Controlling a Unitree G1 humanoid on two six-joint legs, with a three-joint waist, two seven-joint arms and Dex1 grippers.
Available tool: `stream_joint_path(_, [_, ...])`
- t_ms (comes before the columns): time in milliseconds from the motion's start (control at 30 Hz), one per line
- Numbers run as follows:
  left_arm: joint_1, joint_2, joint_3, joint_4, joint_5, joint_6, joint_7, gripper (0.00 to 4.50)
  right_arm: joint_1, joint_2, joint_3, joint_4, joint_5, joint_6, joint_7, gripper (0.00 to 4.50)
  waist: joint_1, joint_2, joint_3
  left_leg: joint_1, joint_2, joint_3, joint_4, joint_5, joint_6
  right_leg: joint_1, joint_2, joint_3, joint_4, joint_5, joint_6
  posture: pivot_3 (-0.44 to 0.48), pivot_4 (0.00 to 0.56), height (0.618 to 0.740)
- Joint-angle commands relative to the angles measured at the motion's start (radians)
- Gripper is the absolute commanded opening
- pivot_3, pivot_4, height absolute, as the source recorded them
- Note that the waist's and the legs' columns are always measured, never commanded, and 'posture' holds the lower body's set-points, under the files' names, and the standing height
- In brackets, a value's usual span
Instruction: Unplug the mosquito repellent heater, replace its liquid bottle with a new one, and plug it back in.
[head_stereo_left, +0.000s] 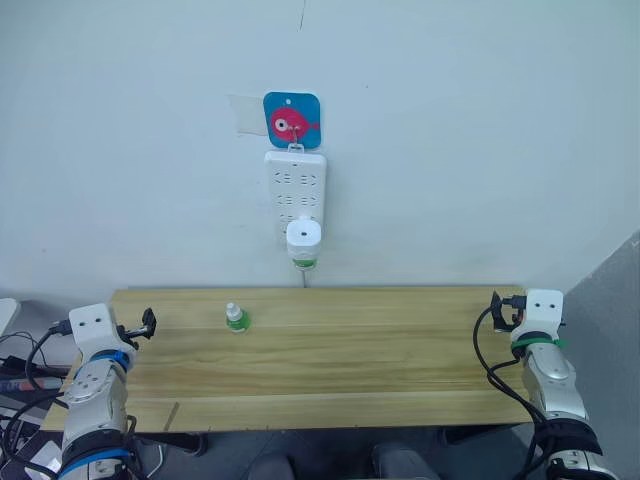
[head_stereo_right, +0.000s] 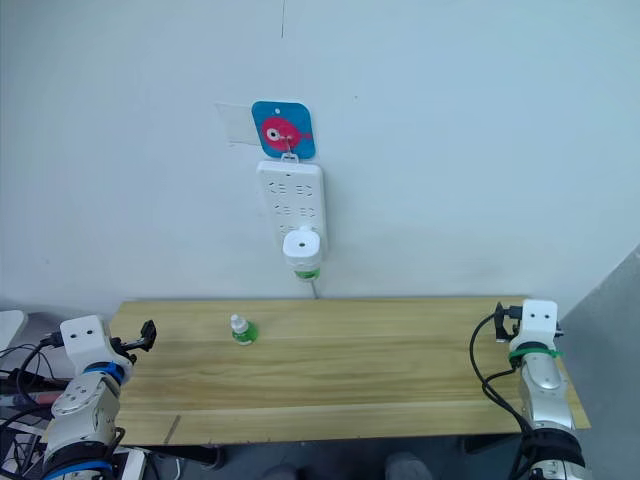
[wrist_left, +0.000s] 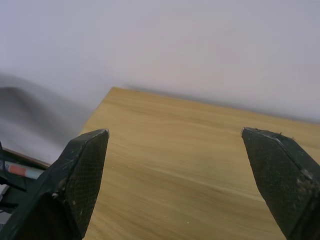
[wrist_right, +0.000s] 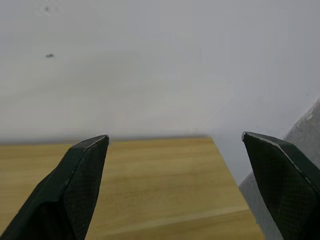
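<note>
Both jaws gape over table (head_stereo_left: 330, 370); heater (head_stereo_left: 303, 236) plugged above bottle (head_stereo_left: 236, 318).

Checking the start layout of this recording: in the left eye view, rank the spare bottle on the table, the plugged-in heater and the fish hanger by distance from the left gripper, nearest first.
From the left gripper, at the table's left edge:
1. Spare bottle, standing on the table, left of centre.
2. Mosquito repellent heater, plugged into the bottom of the power strip on the wall.
3. Fish hanger, on the wall above the strip.
</note>
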Motion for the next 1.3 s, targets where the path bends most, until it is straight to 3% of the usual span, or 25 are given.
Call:
stream_joint_path(33, [-0.001,0.005,0.021,-0.042,-0.020,-0.008,-0.006,4.50,-0.008,-0.014,-0.010,-0.041,0.003,-0.009,0.010,4.48,0.000,0.000,0.000,0.000,0.000,0.000,0.000,0.000,0.000,0.000,0.000,0.000,0.000,0.000,0.000,-0.069,0.053,0.740])
stream_joint_path(200, [0.062,0.029,0.012,-0.184,-0.068,0.056,-0.105,4.50,0.032,-0.014,0.007,-0.178,0.031,0.048,0.078,4.48,0.000,0.000,0.000,0.000,0.000,0.000,0.000,0.000,0.000,0.000,0.000,0.000,0.000,0.000,0.000,-0.074,0.059,0.740])
stream_joint_path(367, [0.143,0.154,0.006,-0.521,-0.204,0.263,-0.345,4.50,0.162,-0.044,0.069,-0.594,0.189,0.238,0.292,4.48,0.000,0.001,0.001,-0.001,0.001,-0.001,0.000,0.000,0.000,-0.001,0.001,-0.001,0.000,-0.001,-0.001,-0.072,0.074,0.740])
stream_joint_path(500, [0.105,0.256,0.005,-0.649,-0.307,0.401,-0.472,4.50,0.215,-0.092,0.118,-0.891,0.332,0.413,0.397,4.48,0.003,0.005,0.003,0.001,0.001,-0.001,0.000,0.000,0.000,0.002,0.000,-0.002,0.001,-0.002,-0.001,-0.082,0.081,0.740])
stream_joint_path(667, [-0.056,0.327,-0.093,-0.723,-0.367,0.529,-0.595,2.96,0.154,-0.126,0.166,-1.080,0.465,0.589,0.438,4.50,0.002,0.005,0.004,0.001,0.000,-0.002,0.000,0.000,0.000,0.002,0.000,-0.003,0.001,-0.003,0.002,-0.093,0.086,0.740])
stream_joint_path(700, [-0.100,0.330,-0.122,-0.719,-0.361,0.540,-0.610,2.67,0.134,-0.128,0.177,-1.098,0.477,0.616,0.439,4.50,0.003,0.004,0.005,0.001,0.000,-0.002,0.000,0.000,0.000,0.002,0.001,-0.003,0.001,-0.003,0.002,-0.097,0.088,0.740])
stream_joint_path(933, [-0.463,0.272,-0.366,-0.476,-0.211,0.451,-0.781,2.67,0.026,-0.122,0.264,-1.212,0.568,0.766,0.436,4.50,-0.001,0.002,0.009,-0.002,-0.001,-0.004,0.001,-0.001,0.001,0.000,0.002,-0.002,-0.001,-0.002,-0.002,-0.151,0.098,0.740])
stream_joint_path(1100, [-0.650,0.191,-0.431,-0.219,-0.104,0.309,-0.830,2.67,0.011,-0.114,0.278,-1.226,0.548,0.777,0.414,4.50,-0.025,0.000,0.019,-0.003,-0.001,-0.004,0.001,-0.002,0.002,-0.002,0.002,-0.002,-0.001,-0.003,-0.002,-0.193,0.101,0.740])
stream_joint_path(1300, [-0.732,0.152,-0.453,-0.072,-0.043,0.223,-0.909,2.67,0.027,-0.117,0.258,-1.251,0.552,0.790,0.389,4.50,-0.039,-0.002,0.023,-0.004,-0.001,-0.005,0.002,-0.002,0.002,-0.001,0.002,-0.004,-0.001,-0.003,-0.002,-0.226,0.105,0.740])
